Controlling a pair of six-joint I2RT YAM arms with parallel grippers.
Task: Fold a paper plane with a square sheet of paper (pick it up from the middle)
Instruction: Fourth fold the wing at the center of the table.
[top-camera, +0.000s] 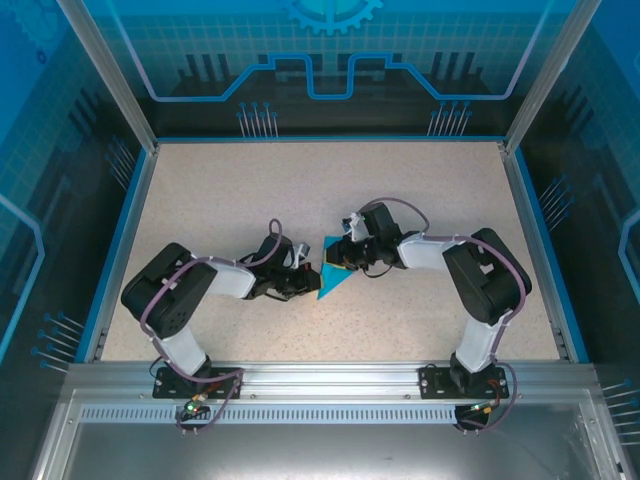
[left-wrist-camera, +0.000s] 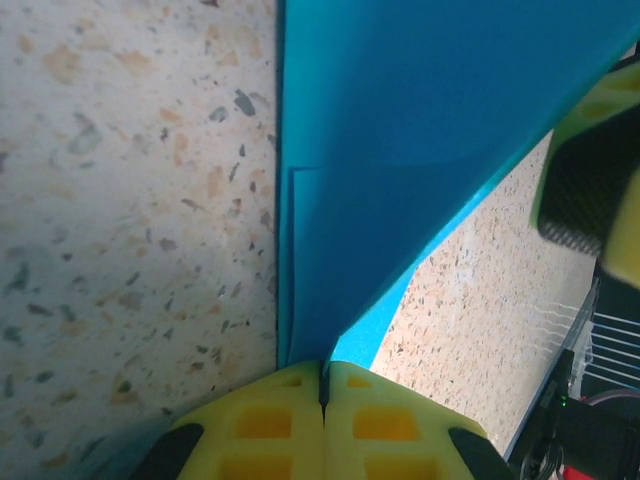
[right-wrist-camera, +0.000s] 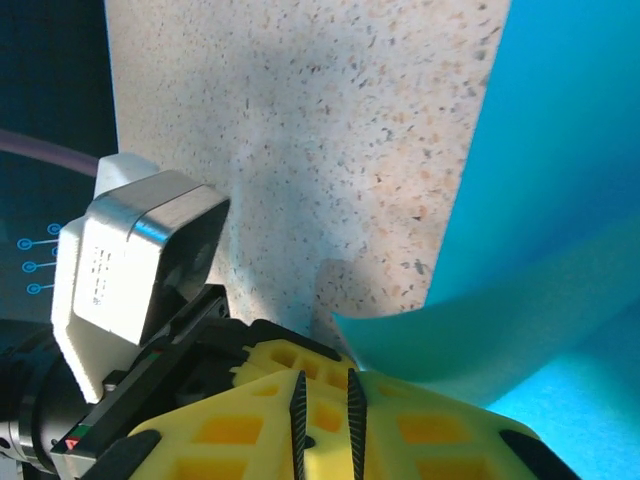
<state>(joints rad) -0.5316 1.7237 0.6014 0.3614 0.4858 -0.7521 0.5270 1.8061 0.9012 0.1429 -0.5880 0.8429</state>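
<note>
Blue sheet (left-wrist-camera: 420, 150) — corner between left fingers (left-wrist-camera: 265, 425)

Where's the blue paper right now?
In the top view the blue paper sits at the middle of the table, one edge pinched in the left gripper's shut jaws.

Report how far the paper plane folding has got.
Done: the blue sheet is already creased into a pointed, layered triangle. In hand: the left gripper is shut on its edge; the right gripper, jaws narrowly apart, sits by its lifted fold, grip unclear. Left: no slim dart yet.
</note>
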